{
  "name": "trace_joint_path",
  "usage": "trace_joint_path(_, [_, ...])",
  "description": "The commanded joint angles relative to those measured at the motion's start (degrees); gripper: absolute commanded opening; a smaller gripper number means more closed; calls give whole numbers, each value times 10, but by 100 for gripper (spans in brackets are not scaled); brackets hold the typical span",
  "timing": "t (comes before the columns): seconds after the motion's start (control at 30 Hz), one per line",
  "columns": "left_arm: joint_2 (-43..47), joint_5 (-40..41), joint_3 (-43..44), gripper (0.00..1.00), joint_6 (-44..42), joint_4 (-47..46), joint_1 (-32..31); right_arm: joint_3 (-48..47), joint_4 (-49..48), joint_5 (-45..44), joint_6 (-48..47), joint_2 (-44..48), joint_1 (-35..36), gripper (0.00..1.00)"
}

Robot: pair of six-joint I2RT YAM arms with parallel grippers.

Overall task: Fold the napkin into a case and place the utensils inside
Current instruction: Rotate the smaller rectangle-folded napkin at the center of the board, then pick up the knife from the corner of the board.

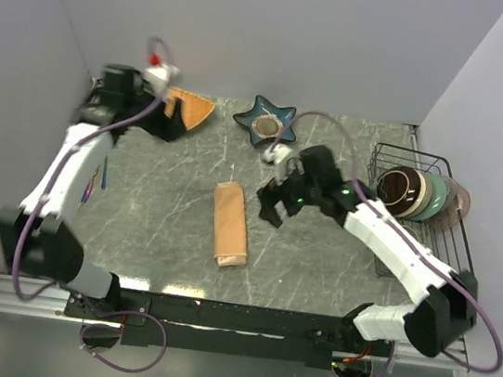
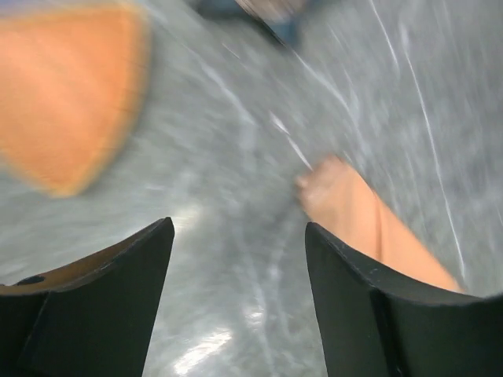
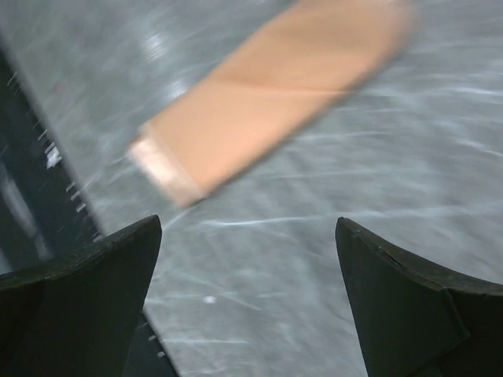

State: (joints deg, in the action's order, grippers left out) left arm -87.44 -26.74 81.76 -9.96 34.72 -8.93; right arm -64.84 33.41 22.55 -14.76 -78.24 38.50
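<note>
The napkin [image 1: 229, 225] lies on the table as a long narrow peach strip, its near end folded over; it also shows as a blur in the right wrist view [image 3: 267, 94] and the left wrist view [image 2: 369, 228]. My right gripper [image 1: 268, 204] [image 3: 247, 236] hovers just right of the strip's far end, open and empty. My left gripper [image 1: 171, 126] [image 2: 240, 236] is at the far left, beside the orange fan-shaped dish [image 1: 193, 107] [image 2: 67, 94], open with only table between its fingers. Thin purple utensils [image 1: 103, 174] peek out beside my left arm, mostly hidden by it.
A teal star-shaped dish [image 1: 266, 120] sits at the back centre. A wire rack [image 1: 424, 161] with bowls stands at the right edge. Grey walls close in behind and on both sides. The table's near edge [image 3: 31, 196] shows dark in the right wrist view.
</note>
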Motion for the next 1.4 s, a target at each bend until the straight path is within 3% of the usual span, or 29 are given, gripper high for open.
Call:
trace_joint_path(0.0, [95, 32, -15, 73, 95, -41, 65, -37, -26, -55, 15, 70, -38, 100])
trace_joint_path(0.03, [100, 112, -13, 74, 133, -38, 67, -49, -32, -79, 22, 73, -38, 100])
trace_joint_path(0.07, [102, 134, -9, 78, 136, -25, 70, -59, -27, -87, 29, 71, -39, 100])
trace_joint_path(0.17, [75, 147, 5, 80, 106, 28, 88, -115, 26, -109, 61, 38, -44, 100])
trace_joint_path(0.23, [41, 122, 27, 79, 79, 77, 143, -164, 89, -85, 61, 6, -59, 100])
trace_joint_path(0.33, [-9, 99, 39, 73, 85, 107, 197, -210, 161, -28, 55, -22, -104, 100])
trace_joint_path(0.43, [-34, 171, 20, 71, 78, 88, 204, -237, 219, 7, 36, -38, -147, 100])
trace_joint_path(0.53, [-84, 215, 18, 62, 80, 94, 214, -247, 243, -3, 39, -42, -171, 100])
trace_joint_path(0.6, [-120, 226, 15, 52, 87, 85, 229, -247, 247, -18, 36, -39, -178, 100])
trace_joint_path(0.9, [-206, 264, 58, 47, 90, 64, 261, -251, 265, -51, 23, -40, -184, 100])
trace_joint_path(1.1, [-165, 266, 1, 45, 60, 70, 297, -238, 262, -62, 20, -32, -185, 100])
trace_joint_path(1.37, [-176, 266, -21, 39, 19, 70, 327, -231, 257, -47, 25, -38, -185, 100])
